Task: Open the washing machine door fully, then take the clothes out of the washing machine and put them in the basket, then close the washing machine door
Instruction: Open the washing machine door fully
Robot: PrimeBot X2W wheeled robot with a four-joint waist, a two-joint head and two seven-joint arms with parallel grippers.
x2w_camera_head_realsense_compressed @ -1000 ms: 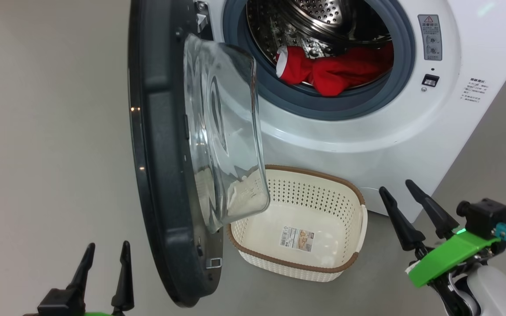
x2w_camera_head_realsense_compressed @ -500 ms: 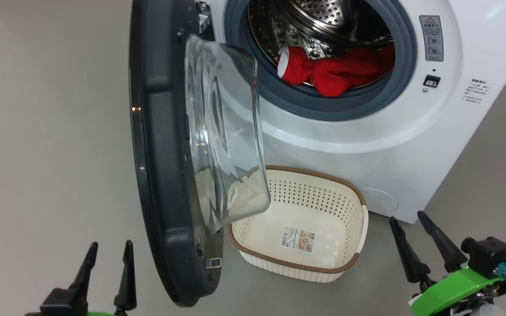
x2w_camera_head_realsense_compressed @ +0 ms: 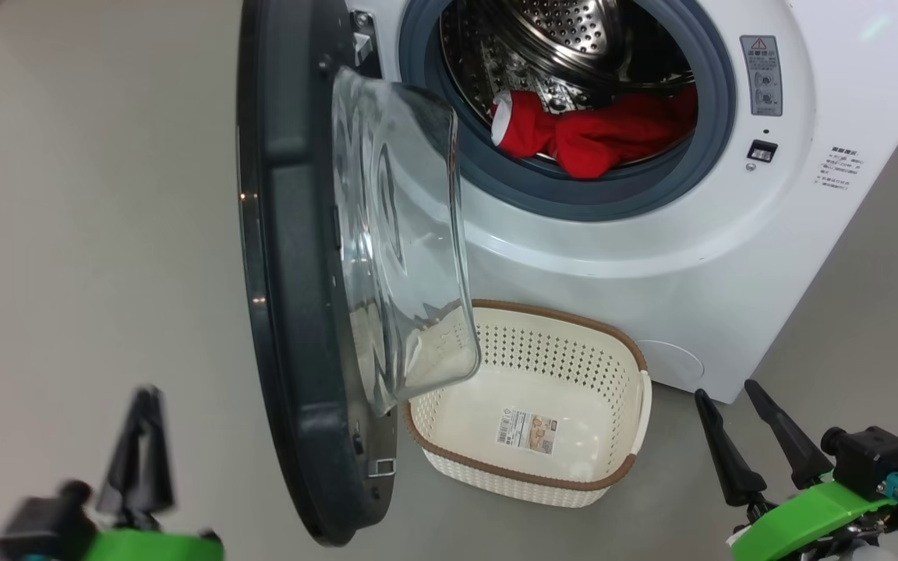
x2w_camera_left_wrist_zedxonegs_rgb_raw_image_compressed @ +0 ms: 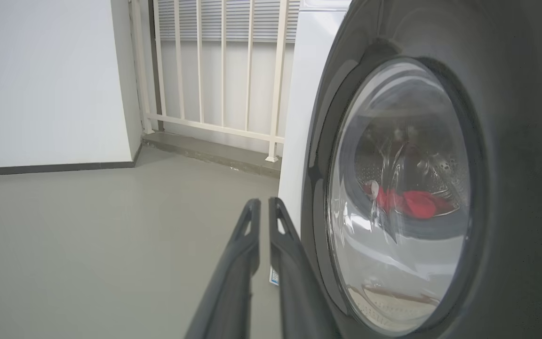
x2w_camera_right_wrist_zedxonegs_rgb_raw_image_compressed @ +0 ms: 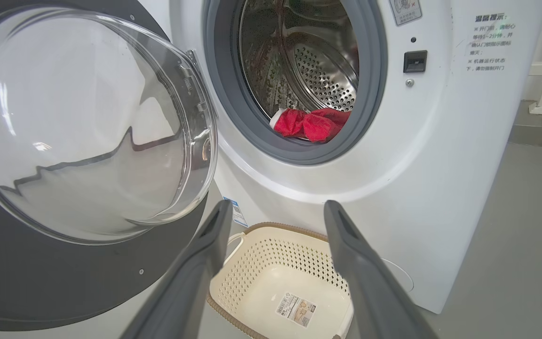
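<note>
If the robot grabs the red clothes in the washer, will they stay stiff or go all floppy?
Probably floppy: the clothes lie crumpled in soft folds inside the washing machine. Lifted, they would likely dangle and drag over the grey seal. They look light, being a small heap, though whether they are wet can't be told.
</note>
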